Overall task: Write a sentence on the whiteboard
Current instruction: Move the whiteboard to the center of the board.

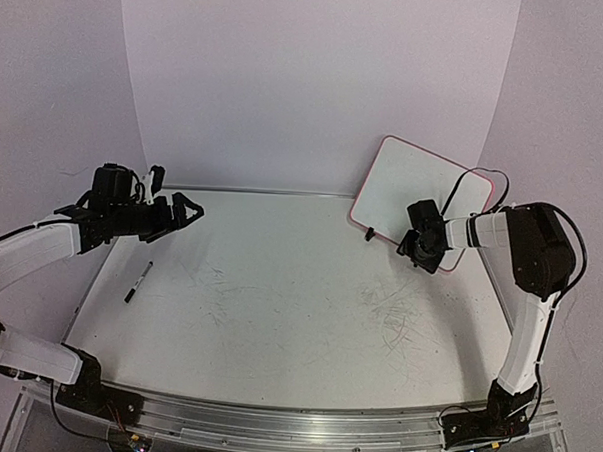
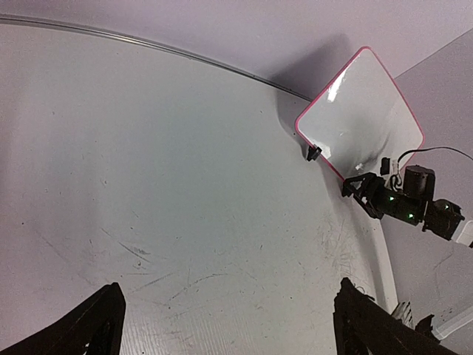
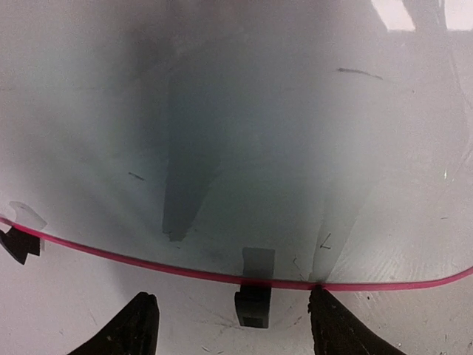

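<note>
The whiteboard (image 1: 419, 181), white with a red-pink rim, leans tilted against the back wall at the right. It also shows in the left wrist view (image 2: 362, 111). In the right wrist view its face (image 3: 244, 126) fills the frame, with faint pen marks. One black clip foot (image 3: 253, 307) sits under the rim. My right gripper (image 1: 413, 243) is open and empty at the board's lower edge, its fingertips (image 3: 331, 318) on either side of that foot. A thin marker (image 1: 137, 282) lies on the table at the left. My left gripper (image 1: 182, 213) is open and empty, above the table behind the marker.
The scuffed white tabletop (image 1: 278, 305) has pen scribbles at the centre right (image 1: 398, 315). Flat white walls rise behind it. A black cable (image 1: 479, 179) runs over the board's right corner. A second clip foot (image 1: 367, 233) shows at the board's left corner.
</note>
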Tool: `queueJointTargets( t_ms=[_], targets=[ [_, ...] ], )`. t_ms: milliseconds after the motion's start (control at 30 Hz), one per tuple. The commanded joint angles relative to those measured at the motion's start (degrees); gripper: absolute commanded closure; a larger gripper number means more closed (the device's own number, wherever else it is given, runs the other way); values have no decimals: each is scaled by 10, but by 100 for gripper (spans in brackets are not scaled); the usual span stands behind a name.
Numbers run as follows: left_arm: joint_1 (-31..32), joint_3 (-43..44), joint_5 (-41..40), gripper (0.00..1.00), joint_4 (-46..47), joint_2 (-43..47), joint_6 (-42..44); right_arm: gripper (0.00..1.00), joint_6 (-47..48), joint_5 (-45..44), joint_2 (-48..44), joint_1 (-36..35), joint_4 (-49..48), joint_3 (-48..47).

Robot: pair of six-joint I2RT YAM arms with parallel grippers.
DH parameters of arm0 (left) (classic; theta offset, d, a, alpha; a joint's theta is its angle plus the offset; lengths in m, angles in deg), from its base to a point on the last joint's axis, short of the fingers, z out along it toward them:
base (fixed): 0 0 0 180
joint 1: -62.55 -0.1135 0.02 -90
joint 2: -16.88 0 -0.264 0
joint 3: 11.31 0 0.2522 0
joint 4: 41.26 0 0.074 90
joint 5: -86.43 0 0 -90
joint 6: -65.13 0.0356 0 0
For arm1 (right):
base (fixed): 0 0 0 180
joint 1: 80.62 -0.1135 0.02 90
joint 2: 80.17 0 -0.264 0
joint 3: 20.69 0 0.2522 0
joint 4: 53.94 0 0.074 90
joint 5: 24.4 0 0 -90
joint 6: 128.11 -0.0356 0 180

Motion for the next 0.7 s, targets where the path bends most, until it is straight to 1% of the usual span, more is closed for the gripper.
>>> queueJointTargets(
  t_ms=[0,167,233,333,500,667],
  targets=[
    [3,-1,0,1,8,9,4,33,-14,-34,16,5,10,-25],
    [4,-5,-1,1,8,13,11,40,-16,-39,34,9,11,-35],
    [4,-6,-1,1,8,16,13,45,-16,-40,40,11,12,-39],
    [4,-9,-3,1,8,20,16,49,-16,-47,45,13,12,-39],
    [4,-14,-8,1,8,24,21,61,-7,-62,51,14,13,-43],
    [4,-17,-9,1,7,26,24,74,5,-57,59,18,13,-48]
  ],
)
